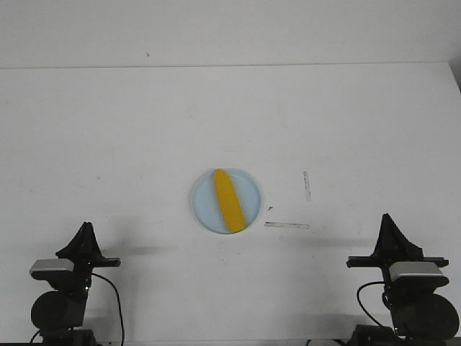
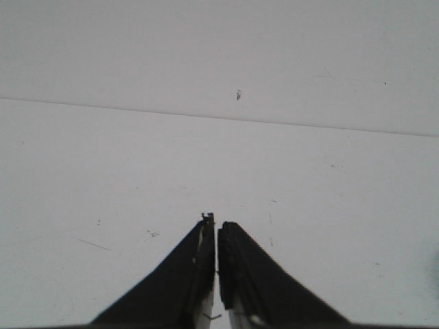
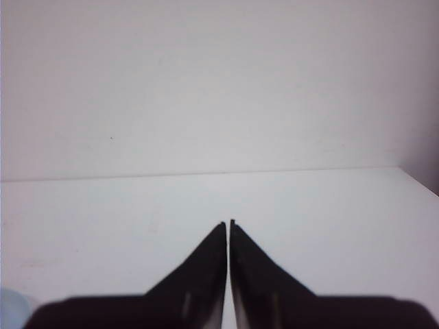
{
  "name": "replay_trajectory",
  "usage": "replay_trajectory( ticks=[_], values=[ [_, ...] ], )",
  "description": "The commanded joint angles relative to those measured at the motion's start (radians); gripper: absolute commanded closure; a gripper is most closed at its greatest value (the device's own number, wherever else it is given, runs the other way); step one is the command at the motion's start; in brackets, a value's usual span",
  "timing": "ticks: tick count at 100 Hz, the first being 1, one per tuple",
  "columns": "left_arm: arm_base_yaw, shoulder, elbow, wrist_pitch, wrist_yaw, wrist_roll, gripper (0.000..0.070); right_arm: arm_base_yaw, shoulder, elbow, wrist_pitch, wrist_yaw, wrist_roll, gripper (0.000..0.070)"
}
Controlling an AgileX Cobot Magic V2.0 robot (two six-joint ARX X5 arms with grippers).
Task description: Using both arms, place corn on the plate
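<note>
Near edge, front view: left arm parked at the near-left corner of the table, right arm at the near-right corner. Both have round black motor bases, grey camera blocks and loose black cables hanging off them.

Left gripper points away from the robot; nothing between the fingers. Left wrist view confirms: left gripper has its fingers pinched together, only a hairline slit between the tips, no load. It sits over bare white tabletop with a few small specks.

Right gripper, same story. In the right wrist view the right gripper is clenched tip to tip, holding nothing, aimed across the table toward the wall. A pale blue sliver shows at the corner of that view, too blurred to identify.

Further out, mid-table: plate, pale blue, round, flat on the surface, roughly centred between the two arms and well apart from both grippers. Corn lies on it, yellow cob running diagonally, one end toward the far rim, the other at the near rim toward the right arm. It spans about the full plate width.

Just right of the plate: two thin tape marks on the table, one along the near side, one running away from the robot.

Far end: table edge, then plain white wall.
</note>
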Motion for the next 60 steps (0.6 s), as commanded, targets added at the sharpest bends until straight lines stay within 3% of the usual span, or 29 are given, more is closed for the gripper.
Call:
replay_trajectory(
  ticks=[1,32,60],
  values=[
    [0.002,-0.002,-0.021,0.011,0.001,-0.003,0.0699,-0.001,-0.004,0.005,0.010,0.000,-0.007,0.0693],
    [0.002,-0.002,-0.021,0.011,0.001,-0.003,0.0699,-0.002,-0.034,-0.065,0.069,0.002,-0.007,0.0693],
    [0.002,-0.002,-0.021,0.011,0.001,-0.003,0.0699,0.001,-0.076,-0.304,0.365,-0.039,-0.007,0.0692]
  ],
)
